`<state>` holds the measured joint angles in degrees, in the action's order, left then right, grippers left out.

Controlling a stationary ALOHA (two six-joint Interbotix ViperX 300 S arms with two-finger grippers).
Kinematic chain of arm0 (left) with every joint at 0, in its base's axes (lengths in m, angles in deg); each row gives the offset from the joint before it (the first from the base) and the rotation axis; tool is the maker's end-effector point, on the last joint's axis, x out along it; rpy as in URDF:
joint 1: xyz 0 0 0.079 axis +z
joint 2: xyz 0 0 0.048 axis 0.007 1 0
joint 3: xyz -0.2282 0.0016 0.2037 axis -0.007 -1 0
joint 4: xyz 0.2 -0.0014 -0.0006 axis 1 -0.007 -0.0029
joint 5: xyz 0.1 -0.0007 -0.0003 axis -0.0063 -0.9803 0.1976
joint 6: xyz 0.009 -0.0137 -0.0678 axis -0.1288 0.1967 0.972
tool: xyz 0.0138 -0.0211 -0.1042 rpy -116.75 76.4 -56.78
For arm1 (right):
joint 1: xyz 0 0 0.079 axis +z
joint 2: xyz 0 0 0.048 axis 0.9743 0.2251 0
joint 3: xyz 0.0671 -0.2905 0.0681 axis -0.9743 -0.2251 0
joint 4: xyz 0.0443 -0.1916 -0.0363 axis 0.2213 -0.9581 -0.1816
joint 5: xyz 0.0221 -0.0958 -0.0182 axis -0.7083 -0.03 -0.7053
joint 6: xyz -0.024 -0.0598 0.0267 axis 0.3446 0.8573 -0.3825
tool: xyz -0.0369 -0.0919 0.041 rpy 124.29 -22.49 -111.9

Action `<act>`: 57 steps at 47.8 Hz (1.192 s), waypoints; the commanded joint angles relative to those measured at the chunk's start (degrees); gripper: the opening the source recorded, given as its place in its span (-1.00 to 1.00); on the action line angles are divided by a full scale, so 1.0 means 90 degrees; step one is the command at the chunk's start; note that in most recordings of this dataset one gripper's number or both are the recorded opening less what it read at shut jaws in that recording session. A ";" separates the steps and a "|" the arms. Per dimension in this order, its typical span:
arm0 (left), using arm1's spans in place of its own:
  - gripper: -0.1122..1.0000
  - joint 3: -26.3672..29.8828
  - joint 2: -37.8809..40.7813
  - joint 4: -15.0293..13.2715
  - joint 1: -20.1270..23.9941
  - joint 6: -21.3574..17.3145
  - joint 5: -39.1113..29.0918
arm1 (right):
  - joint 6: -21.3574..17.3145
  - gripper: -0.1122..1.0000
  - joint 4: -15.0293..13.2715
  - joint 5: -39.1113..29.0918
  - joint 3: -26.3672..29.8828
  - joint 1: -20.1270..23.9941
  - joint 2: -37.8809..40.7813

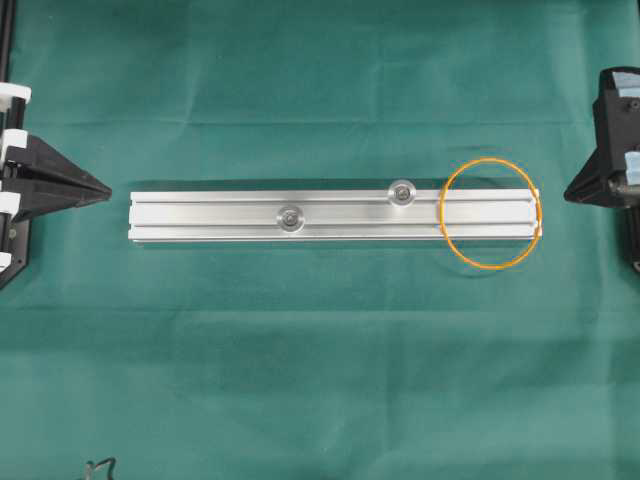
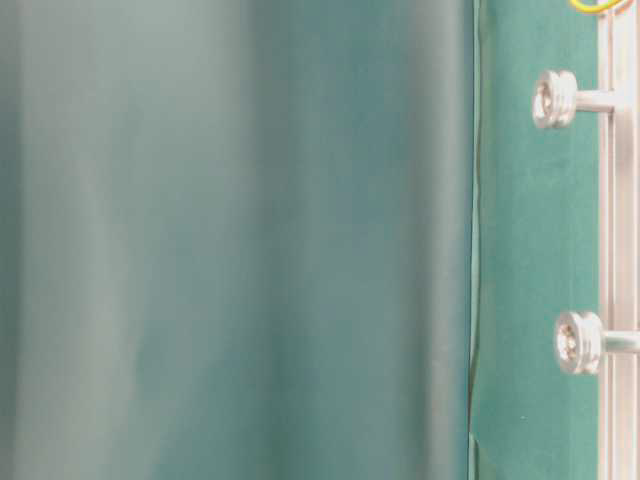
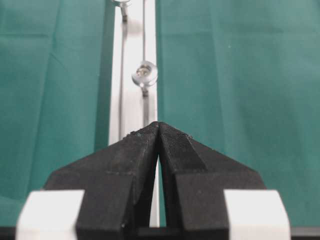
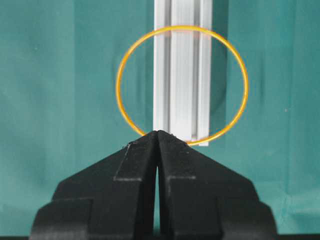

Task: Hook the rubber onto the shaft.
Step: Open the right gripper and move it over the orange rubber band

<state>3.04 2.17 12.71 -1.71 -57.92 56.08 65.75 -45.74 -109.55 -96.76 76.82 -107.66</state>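
The rubber is a thin orange ring lying loose across the right end of the silver rail, overhanging both sides. Two round-headed shafts stand up from the rail: one near the ring, one toward the middle. My left gripper is shut and empty, just off the rail's left end. My right gripper is shut and empty, just beyond the ring. In the right wrist view the rubber lies ahead of the shut gripper. The left wrist view shows the left gripper facing the nearer shaft.
Green cloth covers the table. A dark cable end shows at the bottom left edge. In the table-level view a blurred green fold fills most of the picture; both shafts show at its right.
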 commanded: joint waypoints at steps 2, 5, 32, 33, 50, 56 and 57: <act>-0.79 0.0176 0.0059 0.0020 -0.0020 0.0000 0.0020 | -0.0010 -0.75 0.0020 0.0020 0.0166 -0.0010 0.0029; -0.79 0.0176 0.0059 0.0020 -0.0020 0.0000 0.0029 | -0.0010 -0.75 0.0020 0.0020 0.0166 -0.0010 0.0039; -0.80 0.0176 0.0059 0.0029 -0.0020 0.0000 0.0049 | -0.0059 0.98 -0.0283 0.0039 0.0176 -0.0010 0.0098; -0.80 0.0176 0.0059 0.0029 -0.0020 0.0000 0.0049 | -0.0059 0.98 -0.0293 0.0039 0.0186 0.0000 0.0088; -0.80 0.0176 0.0068 0.0029 -0.0020 0.0000 0.0049 | -0.0049 0.95 -0.0098 0.0029 0.0186 0.0000 0.0088; -0.80 0.0176 0.0068 0.0029 -0.0020 0.0000 0.0049 | -0.0020 0.95 0.0029 0.0029 0.0176 0.0020 0.0088; -0.80 0.0176 0.0068 0.0029 -0.0020 0.0000 0.0049 | -0.0020 0.95 0.0039 0.0029 0.0186 0.0029 0.0088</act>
<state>3.04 2.26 12.80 -1.71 -57.92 56.08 65.48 -45.91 -109.55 -96.76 76.90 -106.78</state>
